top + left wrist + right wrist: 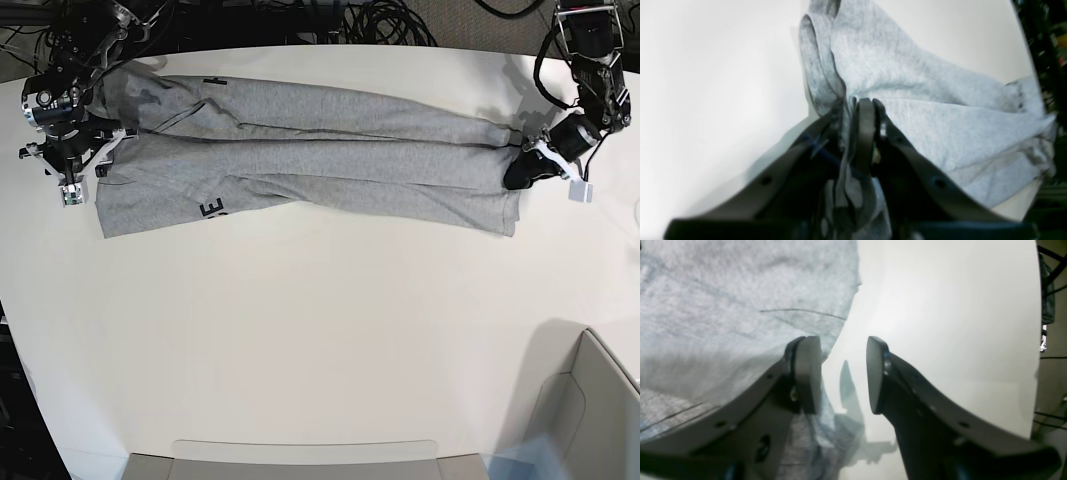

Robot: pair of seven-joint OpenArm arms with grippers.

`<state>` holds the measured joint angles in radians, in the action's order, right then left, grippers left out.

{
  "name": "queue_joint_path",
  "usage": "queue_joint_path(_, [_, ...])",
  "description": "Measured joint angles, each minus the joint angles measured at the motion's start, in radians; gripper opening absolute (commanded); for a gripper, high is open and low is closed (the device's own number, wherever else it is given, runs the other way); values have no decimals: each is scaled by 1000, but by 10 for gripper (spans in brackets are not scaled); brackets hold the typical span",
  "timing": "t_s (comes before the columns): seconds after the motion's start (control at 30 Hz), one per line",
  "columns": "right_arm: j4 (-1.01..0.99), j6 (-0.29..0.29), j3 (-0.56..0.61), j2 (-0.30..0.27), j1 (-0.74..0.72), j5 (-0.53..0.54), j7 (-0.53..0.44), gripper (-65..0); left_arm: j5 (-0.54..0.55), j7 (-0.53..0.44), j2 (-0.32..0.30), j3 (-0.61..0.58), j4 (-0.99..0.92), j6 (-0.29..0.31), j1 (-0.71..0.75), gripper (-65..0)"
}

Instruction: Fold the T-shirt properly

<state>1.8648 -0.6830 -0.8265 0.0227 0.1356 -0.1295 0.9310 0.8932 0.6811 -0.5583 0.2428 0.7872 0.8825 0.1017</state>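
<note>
The grey T-shirt (320,150) lies stretched in a long bunched band across the far side of the white table (320,330), with black lettering (212,208) showing near its left end. At the shirt's right end in the base view, my left gripper (525,170) is shut on a bunch of the cloth. The left wrist view shows that gripper (857,106) with folds of the T-shirt (923,110) pinched between its fingers. My right gripper (843,373) stands open at the shirt's left end (75,180); one finger (806,373) hangs over the T-shirt (740,306), the other over bare table.
A grey open box (590,410) stands at the near right corner. A flat grey tray edge (300,460) runs along the near side. Black cables (380,20) lie behind the table's far edge.
</note>
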Motion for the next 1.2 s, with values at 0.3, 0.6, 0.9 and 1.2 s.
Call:
queue_joint_path(0.3, [14,0,-2,0,-2,3,-3,-421,-135,32,-97,105,-11,-72,-9,-650])
queue_joint_path(0.6, [14,0,-2,0,-2,3,-3,-421,-180,102,-111,139,55,-117,2,-650])
queue_joint_path(0.9, [15,0,-1,0,-2,0,-2,-421,-333,372,-13,345,520,-190,196,-650])
queue_joint_path(1.2, [15,0,-3,14,-15,0,-3,-421,-358,559,94,356,876,-185,198,-650])
